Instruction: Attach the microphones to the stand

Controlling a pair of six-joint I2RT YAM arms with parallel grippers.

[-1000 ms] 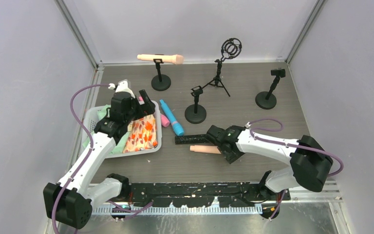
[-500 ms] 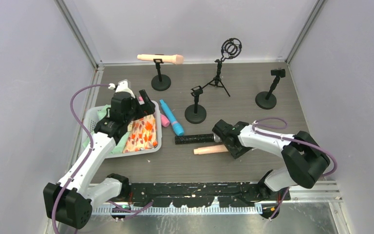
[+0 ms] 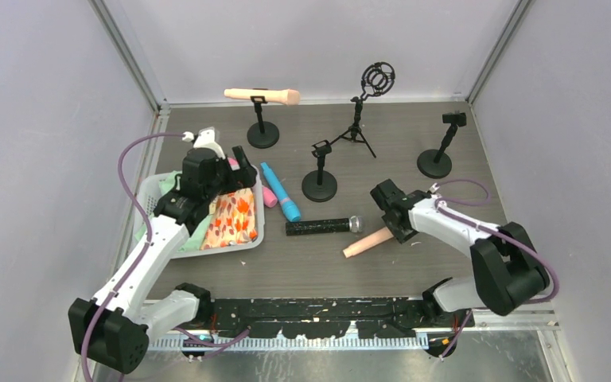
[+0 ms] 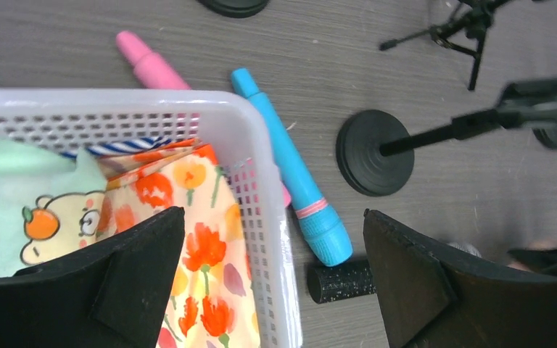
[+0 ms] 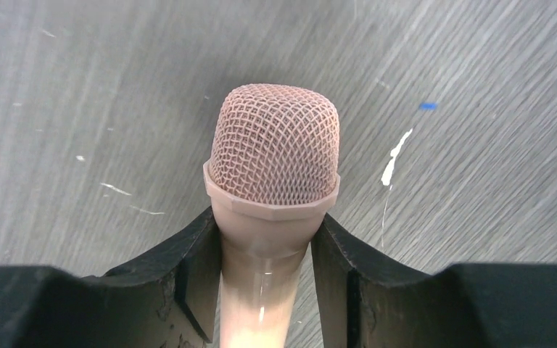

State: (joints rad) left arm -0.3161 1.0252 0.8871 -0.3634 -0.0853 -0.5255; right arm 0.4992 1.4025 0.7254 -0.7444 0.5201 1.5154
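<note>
Your right fingers (image 3: 398,228) have closed in over the last second and now pinch the peach microphone (image 3: 366,243) by its neck. The arm has swung right with it. The microphone lay alongside the black microphone (image 3: 318,227) and now slants away from it, tail toward the near edge, leaving the black one's silver head uncovered. I judge the grasp made, so lifting it and carrying it to an empty stand (image 3: 319,173) come next. You cannot tell whether the tail has left the counter (image 3: 461,199).

The right wrist view gives what the overhead hides: both fingers (image 5: 188,275) touch the neck just under the mesh head. Only the overhead shows the stands in full, with another peach microphone (image 3: 264,96) already clipped on the far one. Your left fingers (image 3: 239,163) appear in the left wrist view spread wide and holding nothing, over the corner of the basket (image 4: 250,130). The blue microphone (image 4: 290,170) lies just beside it.
</note>
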